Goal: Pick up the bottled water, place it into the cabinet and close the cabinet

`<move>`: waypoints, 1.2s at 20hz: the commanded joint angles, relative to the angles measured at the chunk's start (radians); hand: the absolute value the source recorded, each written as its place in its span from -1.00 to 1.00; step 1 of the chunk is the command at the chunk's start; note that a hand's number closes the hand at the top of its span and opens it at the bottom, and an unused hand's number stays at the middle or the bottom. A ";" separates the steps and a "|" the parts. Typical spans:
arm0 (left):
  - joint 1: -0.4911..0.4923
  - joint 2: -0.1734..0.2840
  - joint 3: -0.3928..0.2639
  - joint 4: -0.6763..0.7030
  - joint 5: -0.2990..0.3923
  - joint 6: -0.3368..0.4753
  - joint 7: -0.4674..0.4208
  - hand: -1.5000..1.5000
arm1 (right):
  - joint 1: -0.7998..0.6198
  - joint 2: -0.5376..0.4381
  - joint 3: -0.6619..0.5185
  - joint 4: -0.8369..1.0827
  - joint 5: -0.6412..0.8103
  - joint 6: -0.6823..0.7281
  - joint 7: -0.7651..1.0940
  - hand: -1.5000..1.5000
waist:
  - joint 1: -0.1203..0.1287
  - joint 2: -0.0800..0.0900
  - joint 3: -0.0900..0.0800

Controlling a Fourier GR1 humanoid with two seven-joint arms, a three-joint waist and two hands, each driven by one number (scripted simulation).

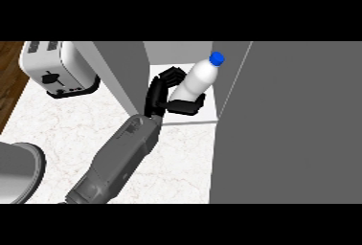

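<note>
The left hand (167, 93) is curled round the bottled water (197, 79), fingers behind the bottle on its left side and the thumb wrapped under its lower end, so the grip is closed on it. The bottle is white with a blue cap and tilts with the cap up and to the right. Hand and bottle sit inside the open cabinet (127, 72), between its grey left wall and the big grey cabinet door (290, 124) that fills the right of the view. The grey forearm runs down to the lower left over the marbled tabletop (63, 129). A white toaster (58, 68) stands at upper left, and a grey round object (17, 172) shows at the left edge.
</note>
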 commanded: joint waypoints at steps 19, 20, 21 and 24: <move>-0.312 0.001 0.026 0.524 -0.086 0.426 -0.053 -1.00 | 0.020 -0.006 -0.049 -0.022 -0.081 0.081 -0.036 -1.00 | -0.044 0.023 0.000; -0.337 0.013 0.027 0.522 -0.089 0.403 -0.050 -1.00 | 0.019 -0.018 -0.056 -0.104 -0.088 0.079 0.008 -1.00 | -0.031 0.024 -0.001; -0.342 0.000 0.026 0.499 -0.079 0.428 -0.056 -1.00 | -0.010 -0.018 -0.064 -0.047 -0.093 0.093 -0.012 -1.00 | -0.048 0.027 -0.001; -0.344 0.036 0.060 0.470 -0.061 0.297 -0.125 -1.00 | 0.046 -0.024 -0.074 -0.037 -0.096 0.111 -0.053 -1.00 | -0.040 0.019 -0.001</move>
